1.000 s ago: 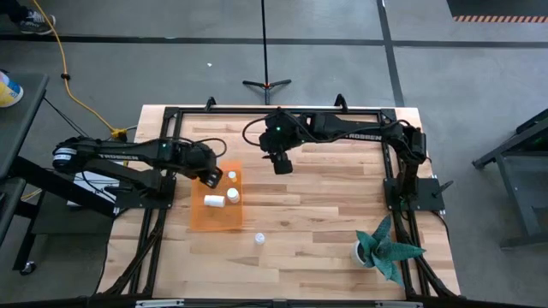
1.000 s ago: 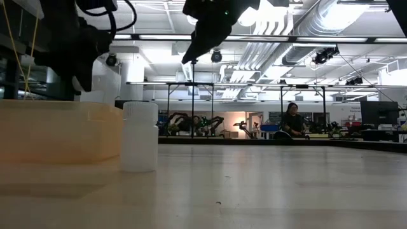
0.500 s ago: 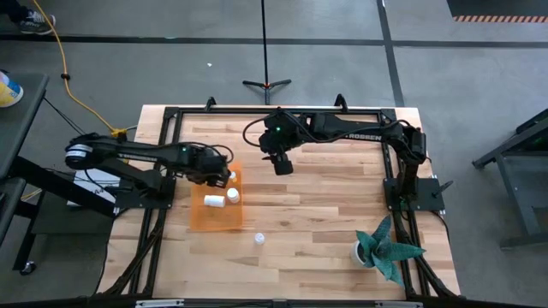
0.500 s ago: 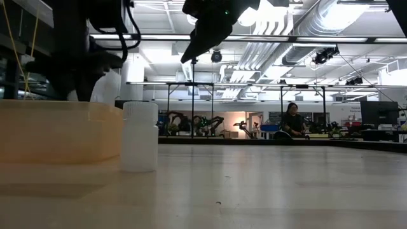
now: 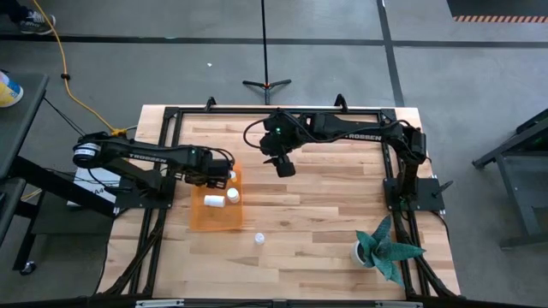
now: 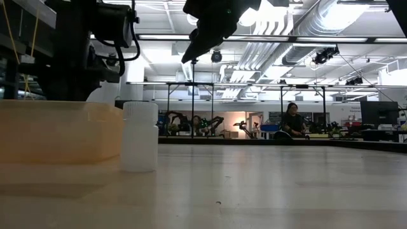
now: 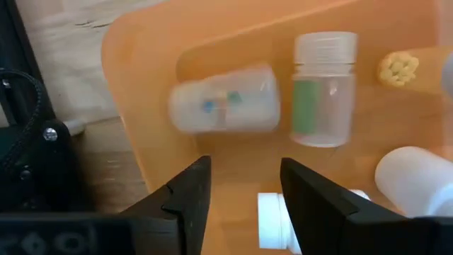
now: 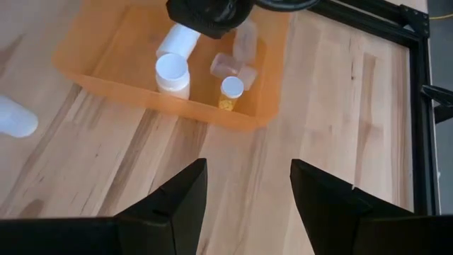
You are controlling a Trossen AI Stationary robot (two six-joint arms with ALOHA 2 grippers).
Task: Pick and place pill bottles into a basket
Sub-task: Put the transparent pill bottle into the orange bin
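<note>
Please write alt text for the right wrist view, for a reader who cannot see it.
An orange basket on a wooden table holds several pill bottles, with the left gripper above it. One more bottle lies outside, and the right gripper hangs open in front.

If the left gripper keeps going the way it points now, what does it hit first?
Probably the basket floor. The left gripper, fingers open and empty, points down into it; a white-capped pill bottle lies just beyond the fingertips and might be met first. Depth is unclear.

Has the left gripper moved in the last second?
Yes. The left gripper has moved mostly down, closer to the basket.
</note>
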